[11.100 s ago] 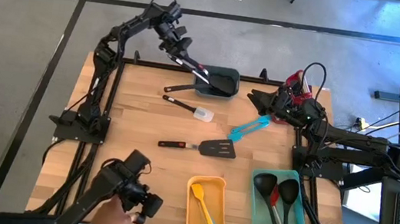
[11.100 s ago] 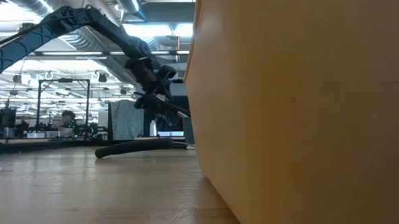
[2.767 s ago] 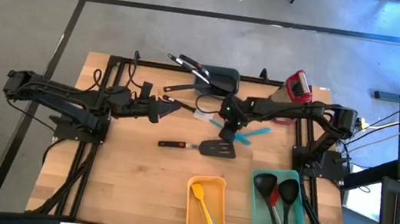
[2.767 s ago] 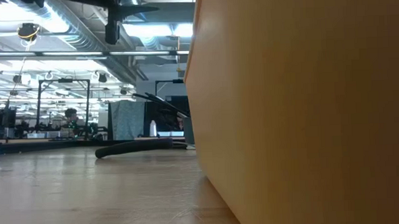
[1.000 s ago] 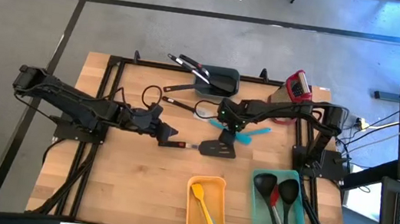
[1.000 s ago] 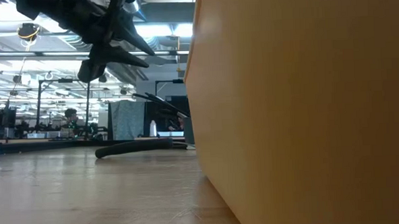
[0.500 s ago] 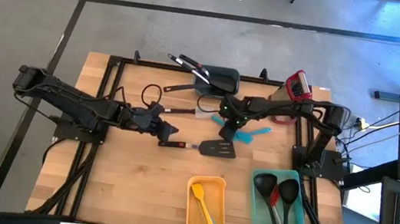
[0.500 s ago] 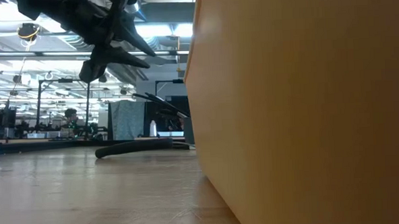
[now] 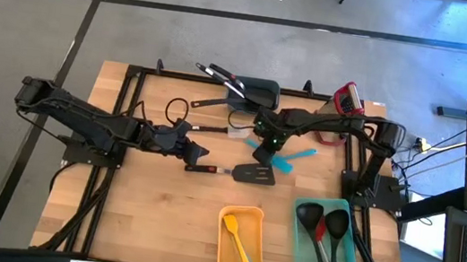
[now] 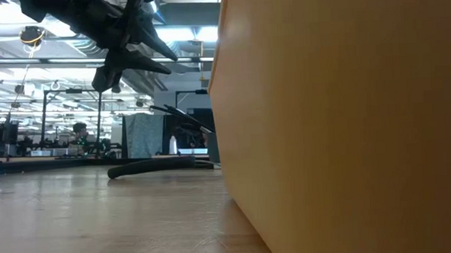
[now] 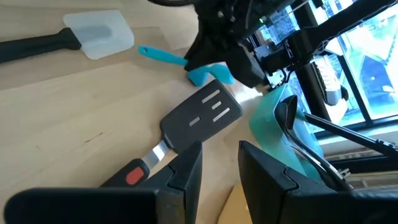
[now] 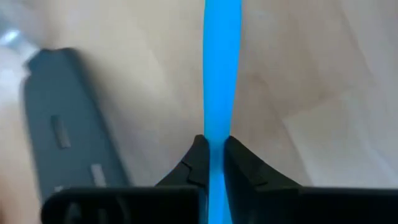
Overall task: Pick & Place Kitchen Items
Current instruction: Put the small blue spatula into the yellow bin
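Observation:
A teal spatula (image 9: 291,159) lies at the table's middle, right of centre, with my right gripper (image 9: 269,141) shut on it from above. Just on the near side of it a black turner (image 9: 255,173) rests flat on the wood; its head (image 11: 202,115) shows in the left wrist view, and its red-trimmed handle (image 9: 207,168) points toward the table's left. My left gripper (image 9: 199,154) hovers open above that handle's end, fingers (image 11: 186,171) apart with nothing between them. It also shows in the low view (image 10: 142,50), up off the table. My right gripper pinches the teal spatula's narrow handle (image 12: 221,106) between its two fingers (image 12: 198,163). They come steeply from above, one on each side of the strip. The rest of the spatula (image 11: 211,71) stays low by the wood; whether it is lifted clear I cannot tell.
A white-headed spatula (image 9: 238,132) lies toward the far edge, before a dark pan (image 9: 258,94) with tongs in it. Near the front stand a yellow bin (image 9: 244,257) holding a yellow spatula and a teal bin (image 9: 301,249) with black ladles. A red object (image 9: 346,99) sits far right.
My right gripper has come down and rolled over the teal spatula. My left arm has moved across to above the turner's handle.

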